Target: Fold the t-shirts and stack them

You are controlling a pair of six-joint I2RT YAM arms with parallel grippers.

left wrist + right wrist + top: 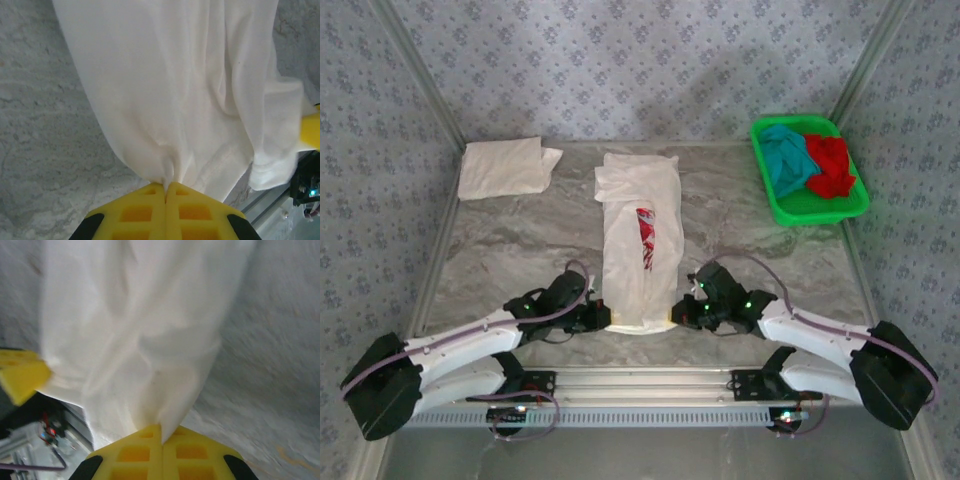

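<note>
Top external: printed white t-shirt point(638, 250), red print half hidden in fold; hem at 6 o'clock clamped by left gripper point(604, 316) and right gripper point(677, 312).

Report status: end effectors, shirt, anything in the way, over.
Left end effector shut on printed white t-shirt, near corner. Right end effector shut on the other near corner. Folded white t-shirt far left, green basket far right, both apart from it.
</note>
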